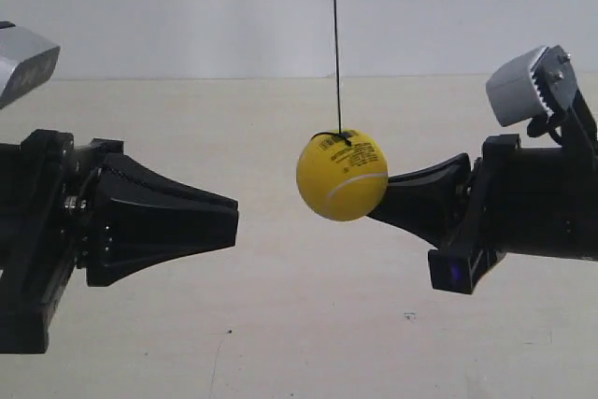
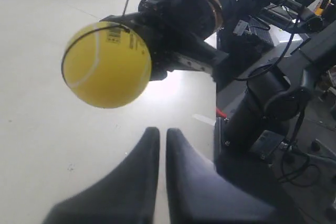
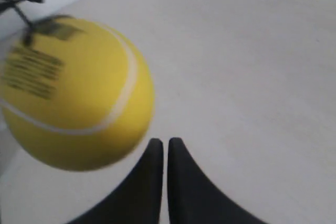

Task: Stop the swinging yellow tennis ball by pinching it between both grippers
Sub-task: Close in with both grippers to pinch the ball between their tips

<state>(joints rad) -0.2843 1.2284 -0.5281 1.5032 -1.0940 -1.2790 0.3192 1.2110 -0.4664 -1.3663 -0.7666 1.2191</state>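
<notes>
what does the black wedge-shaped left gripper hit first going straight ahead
Likely the smooth yellow tennis ball, though the left wrist view shows it off-line, so the left gripper may only graze it.

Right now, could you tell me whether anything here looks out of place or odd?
Nothing is damaged or spilled. The smooth yellow tennis ball on its thin dark string hangs off-centre: close beside the matte black wedge-shaped right gripper, with a clear gap to the matching left gripper.
</notes>
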